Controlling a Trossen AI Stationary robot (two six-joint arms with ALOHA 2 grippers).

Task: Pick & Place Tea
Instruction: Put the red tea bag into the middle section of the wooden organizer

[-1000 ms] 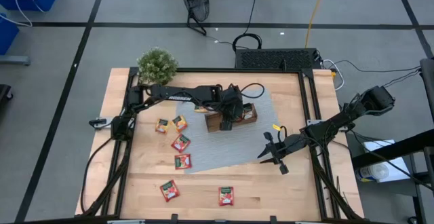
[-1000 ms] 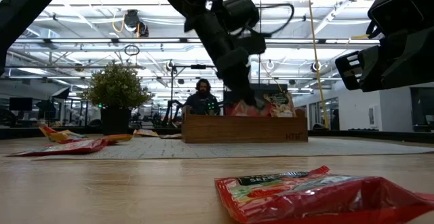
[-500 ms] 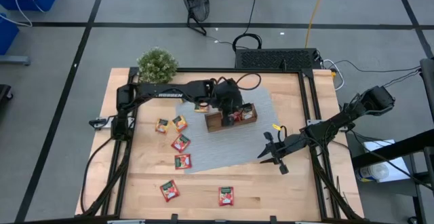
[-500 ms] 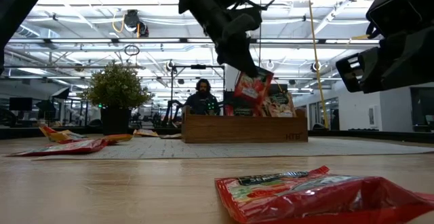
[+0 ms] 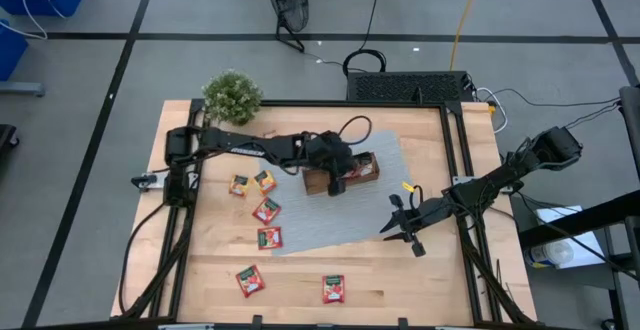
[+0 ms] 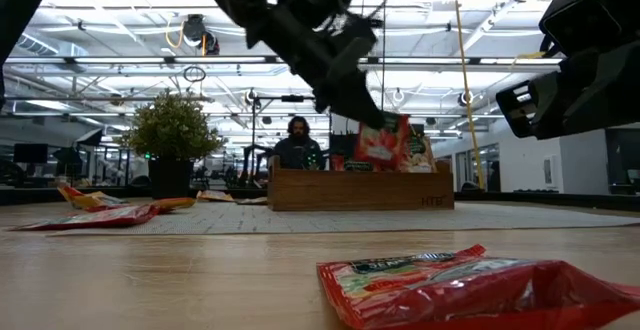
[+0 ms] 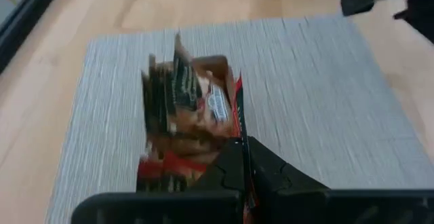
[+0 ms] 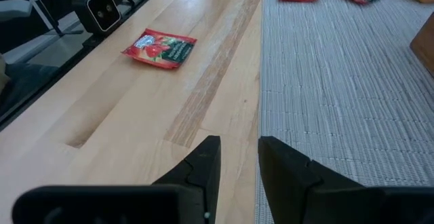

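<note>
Left pincer (image 6: 372, 120) pinches red tea sachet (image 6: 383, 140) edge-up directly above wooden tray (image 6: 360, 188); right pincer (image 5: 396, 224) idles part-open near counter's right edge.

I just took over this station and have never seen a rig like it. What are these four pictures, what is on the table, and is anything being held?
They show two dark robot arms at a wooden table. One camera looks straight down, one sits level with the tabletop, and one rides on each wrist.

The left gripper is over the wooden tray on the grey mat, shut on a red sachet, which hangs just above the tray. The left wrist camera looks down at the tray, which already holds sachets.

The right gripper waits open at the mat's right edge, holding nothing.

Loose tea sachets lie to the tray's left and near the front edge. A potted plant stands at the back left corner.
</note>
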